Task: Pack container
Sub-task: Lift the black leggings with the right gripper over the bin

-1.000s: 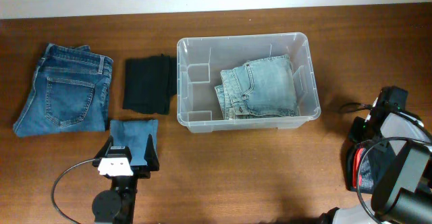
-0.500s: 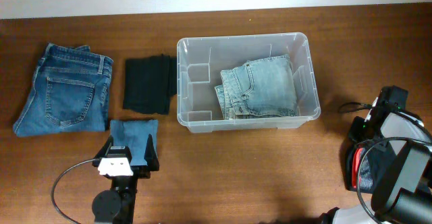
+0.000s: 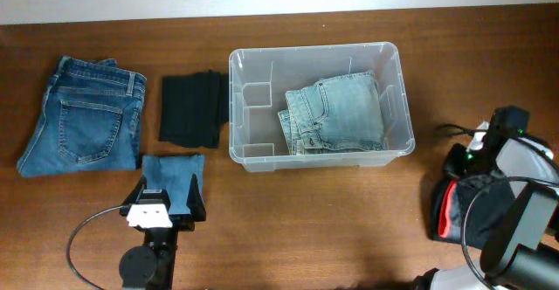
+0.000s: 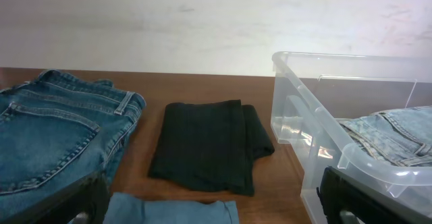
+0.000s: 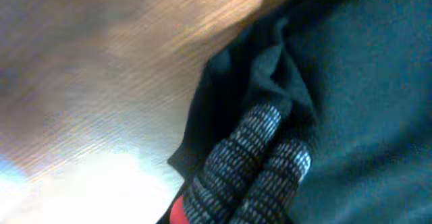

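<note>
The clear container point(image 3: 310, 49) stands mid-table with folded light-blue jeans point(image 3: 341, 111) in its right part; both also show in the left wrist view, the container point(image 4: 304, 96) and the jeans point(image 4: 398, 136). My left gripper point(image 3: 170, 198) is open, its jaws wide apart on either side of a small folded light-blue cloth point(image 3: 173, 172). In the left wrist view that cloth point(image 4: 175, 210) lies between the jaws of the left gripper point(image 4: 209, 207). My right gripper point(image 5: 280, 140) is shut on a fold of a dark garment point(image 5: 351, 82), which lies at the table's right edge point(image 3: 441, 204) with a red part showing.
Folded dark-blue jeans point(image 3: 83, 115) lie at the far left and a folded black garment point(image 3: 190, 108) lies between them and the container. Both show in the left wrist view: the jeans point(image 4: 47, 136) and the black garment point(image 4: 209, 143). Cables trail near both arms.
My right arm has shifted and the dark garment has spread a little to the left, with more red showing. The left arm and the other clothes have not moved.
</note>
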Robot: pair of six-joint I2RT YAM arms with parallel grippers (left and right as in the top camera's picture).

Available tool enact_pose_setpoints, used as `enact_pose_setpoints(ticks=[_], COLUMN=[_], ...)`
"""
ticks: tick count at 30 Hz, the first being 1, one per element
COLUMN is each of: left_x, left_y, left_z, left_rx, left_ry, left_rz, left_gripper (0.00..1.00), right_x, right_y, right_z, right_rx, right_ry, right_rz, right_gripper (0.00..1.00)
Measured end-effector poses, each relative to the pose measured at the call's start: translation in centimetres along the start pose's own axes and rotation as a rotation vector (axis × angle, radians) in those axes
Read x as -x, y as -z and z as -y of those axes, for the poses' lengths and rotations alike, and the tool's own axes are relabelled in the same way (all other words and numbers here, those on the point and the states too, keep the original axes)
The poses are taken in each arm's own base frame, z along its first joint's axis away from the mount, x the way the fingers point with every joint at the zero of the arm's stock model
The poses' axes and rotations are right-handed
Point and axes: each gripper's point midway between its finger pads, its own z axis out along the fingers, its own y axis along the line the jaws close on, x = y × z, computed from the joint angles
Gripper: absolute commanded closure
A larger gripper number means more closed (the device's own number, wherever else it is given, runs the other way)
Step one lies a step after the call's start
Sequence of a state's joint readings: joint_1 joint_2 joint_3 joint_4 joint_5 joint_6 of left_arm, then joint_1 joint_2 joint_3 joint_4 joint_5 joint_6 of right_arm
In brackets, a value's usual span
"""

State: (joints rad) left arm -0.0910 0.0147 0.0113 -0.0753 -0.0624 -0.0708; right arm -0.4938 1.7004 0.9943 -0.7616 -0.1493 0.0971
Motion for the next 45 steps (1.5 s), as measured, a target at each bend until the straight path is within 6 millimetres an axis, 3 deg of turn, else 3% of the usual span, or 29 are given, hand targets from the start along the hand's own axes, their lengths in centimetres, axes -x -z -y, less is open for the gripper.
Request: enact_pose_setpoints(ticks=[8, 13, 20, 26, 32, 35, 38, 40, 45], left_x=[0.0, 0.0, 0.0, 0.0, 0.0, 0.0, 0.0, 0.0, 0.0], left_y=[0.0, 0.0, 0.0, 0.0, 0.0, 0.0, 0.0, 0.0, 0.0], left_z=[0.0, 0.0, 0.0, 0.0, 0.0, 0.0, 0.0, 0.0, 0.0], left_rx=[0.0, 0.0, 0.0, 0.0, 0.0, 0.0, 0.0, 0.0, 0.0], left_ry=[0.0, 0.0, 0.0, 0.0, 0.0, 0.0, 0.0, 0.0, 0.0], left_rz=[0.0, 0.0, 0.0, 0.0, 0.0, 0.0, 0.0, 0.0, 0.0], left_gripper=[0.0, 0.01, 0.01, 0.01, 0.01, 0.01, 0.01, 0.01, 0.01], right_x=[3.8, 6.2, 9.3, 8.8, 5.3, 3.8, 3.1, 2.4, 1.4], right_y=[5.6, 10.4, 18.6, 23.4, 23.9, 23.0, 20.1, 16.8, 11.2], right_z=[-2.8, -5.2, -13.3, -22.2, -30.0, -31.9, -32.0, -30.9, -29.3], right_rx=[0.091, 0.119, 0.18, 0.23, 0.17, 0.138, 0.105, 0.073, 0.04], right_ry=[0.01, 0.088, 0.356, 0.686, 1.117, 1.283, 1.376, 1.435, 1.502], right_rz=[0.065, 0.133, 0.338, 0.521, 0.645, 0.646, 0.556, 0.423, 0.206], right_gripper=[0.96, 0.96, 0.96, 0.96, 0.96, 0.96, 0.96, 0.96, 0.96])
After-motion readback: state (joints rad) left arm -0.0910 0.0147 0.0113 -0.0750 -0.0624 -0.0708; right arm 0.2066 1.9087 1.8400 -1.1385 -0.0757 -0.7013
